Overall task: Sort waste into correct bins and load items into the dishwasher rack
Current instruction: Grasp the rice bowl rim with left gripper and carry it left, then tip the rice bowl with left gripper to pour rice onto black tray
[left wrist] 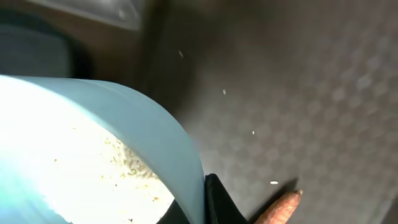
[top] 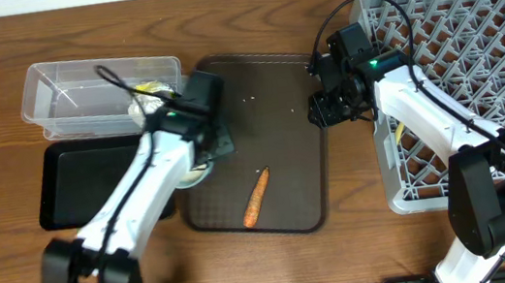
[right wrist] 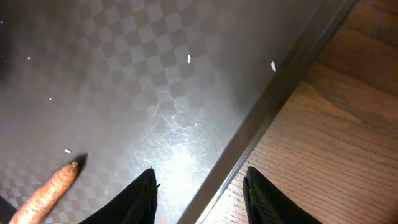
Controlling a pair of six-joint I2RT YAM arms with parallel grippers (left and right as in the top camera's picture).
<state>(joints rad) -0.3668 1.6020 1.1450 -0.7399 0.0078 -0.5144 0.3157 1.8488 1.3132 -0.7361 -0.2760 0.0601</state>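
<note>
Pinching the white bowl [left wrist: 93,162] at its rim, your left gripper [top: 213,152] held it, rice grains [left wrist: 127,163] inside, at the brown tray's [top: 275,90] left edge; your right gripper [right wrist: 199,186] hung spread-fingered over its right edge; the carrot piece [top: 256,198] lay on the tray.

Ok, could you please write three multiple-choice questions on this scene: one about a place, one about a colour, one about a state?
1. Where does the carrot lie?
A. in the rack
B. on the brown tray
C. in a cup

2. What colour is the shallow tray beside the clear tub?
A. white
B. black
C. red

3. Which holds for the grippers?
A. left gripper grips a bowl, right gripper is open
B. both open
C. right grips the carrot

Answers: 1 B, it lies on the checkered tray floor; 2 B, it shows dark beside the tub; 3 A, a finger sits on the bowl's rim, and the right fingers stand apart, empty.
</note>
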